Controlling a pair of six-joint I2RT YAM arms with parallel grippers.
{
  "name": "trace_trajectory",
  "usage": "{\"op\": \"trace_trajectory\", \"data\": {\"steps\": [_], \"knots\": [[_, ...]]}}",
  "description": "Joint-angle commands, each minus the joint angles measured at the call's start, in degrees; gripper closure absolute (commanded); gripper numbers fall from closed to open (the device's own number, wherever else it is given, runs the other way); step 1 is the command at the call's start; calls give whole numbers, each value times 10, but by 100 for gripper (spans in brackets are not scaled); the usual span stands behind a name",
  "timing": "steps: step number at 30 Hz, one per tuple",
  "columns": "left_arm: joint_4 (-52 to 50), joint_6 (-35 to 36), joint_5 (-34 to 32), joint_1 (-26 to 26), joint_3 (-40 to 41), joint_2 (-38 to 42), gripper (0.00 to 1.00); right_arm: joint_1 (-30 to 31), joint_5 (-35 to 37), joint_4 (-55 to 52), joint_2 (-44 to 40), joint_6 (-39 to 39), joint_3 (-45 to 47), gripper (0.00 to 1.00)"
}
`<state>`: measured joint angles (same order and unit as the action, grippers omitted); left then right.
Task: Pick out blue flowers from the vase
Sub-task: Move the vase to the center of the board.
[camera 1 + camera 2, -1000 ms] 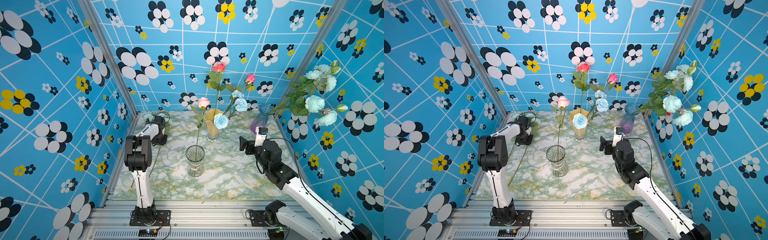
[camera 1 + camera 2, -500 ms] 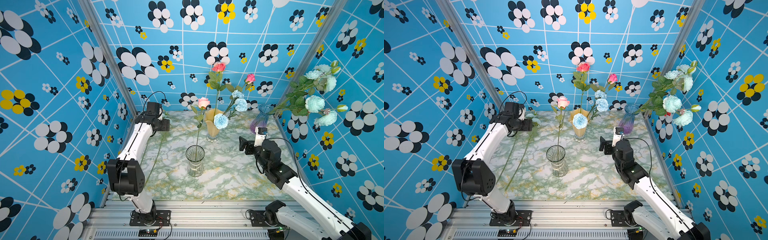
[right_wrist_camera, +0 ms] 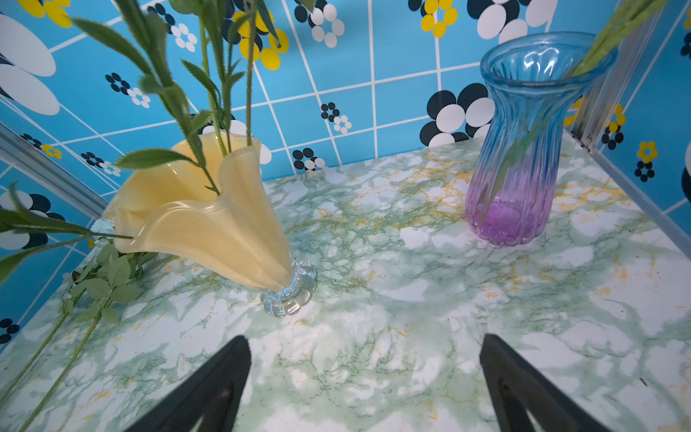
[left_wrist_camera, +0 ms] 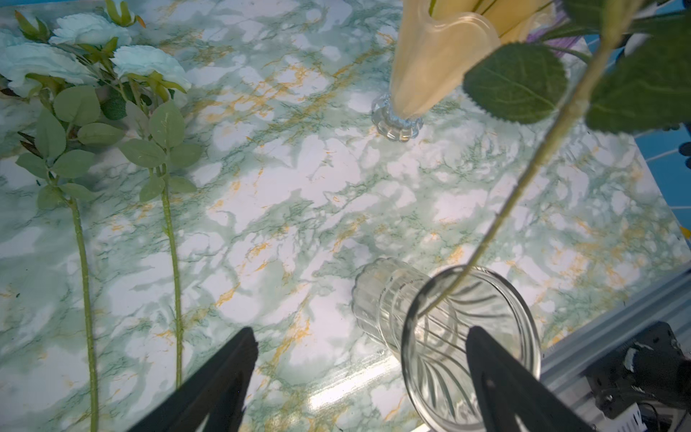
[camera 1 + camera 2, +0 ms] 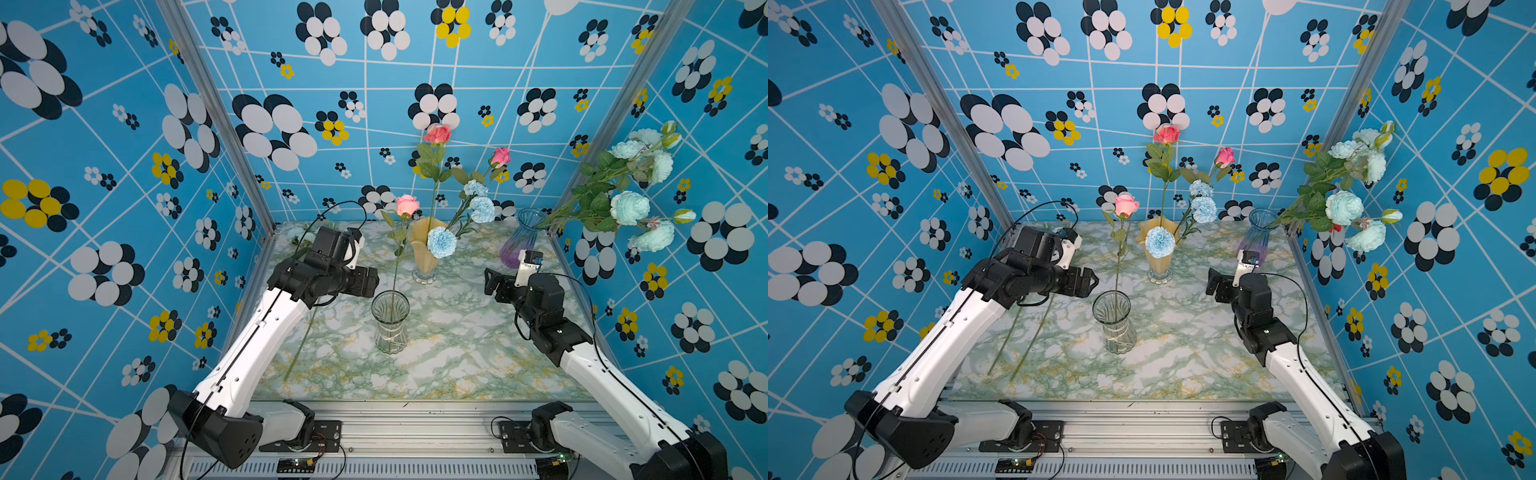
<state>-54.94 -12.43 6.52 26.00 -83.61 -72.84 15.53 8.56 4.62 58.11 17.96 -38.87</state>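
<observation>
Pale blue flowers stand with red roses in the yellow vase at the back. A big blue spray leans out of the blue-purple vase. Two more blue sprays lie flat on the table's left side, their stems pointing to the front. My left gripper is open and empty beside the clear vase, which holds a pink rose. My right gripper hovers open and empty between the yellow and blue-purple vases.
The marble table is boxed in by patterned blue walls on three sides, with metal posts at the back corners. The rose's stem and leaves cross close in front of the left wrist camera. An aluminium rail runs along the front edge.
My left arm swung from the back left corner to the clear vase in the middle, and its jaws opened wide. A blue spray stays lying on the left. The right arm has moved only a little.
</observation>
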Motion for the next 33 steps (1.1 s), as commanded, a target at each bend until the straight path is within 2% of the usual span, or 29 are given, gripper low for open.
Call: {"op": "trace_trajectory", "data": {"steps": [1, 6, 11, 19, 27, 33], "knots": [[-52, -34, 14, 30, 6, 17, 0, -10, -55, 22, 16, 28, 6, 1], [-108, -45, -10, 69, -24, -3, 1, -9, -50, 23, 17, 29, 6, 1], [-126, -51, -39, 82, -23, -28, 9, -10, -55, 20, 23, 27, 1, 1], [-143, -45, -51, 71, -78, -116, 30, -9, -60, 10, 38, 25, -13, 1], [-178, -26, -4, 69, -123, -186, 42, -10, -59, 7, 43, 26, -17, 2], [-187, -25, 9, 71, -124, -208, 60, -10, -57, 5, 43, 26, -17, 2]]}}
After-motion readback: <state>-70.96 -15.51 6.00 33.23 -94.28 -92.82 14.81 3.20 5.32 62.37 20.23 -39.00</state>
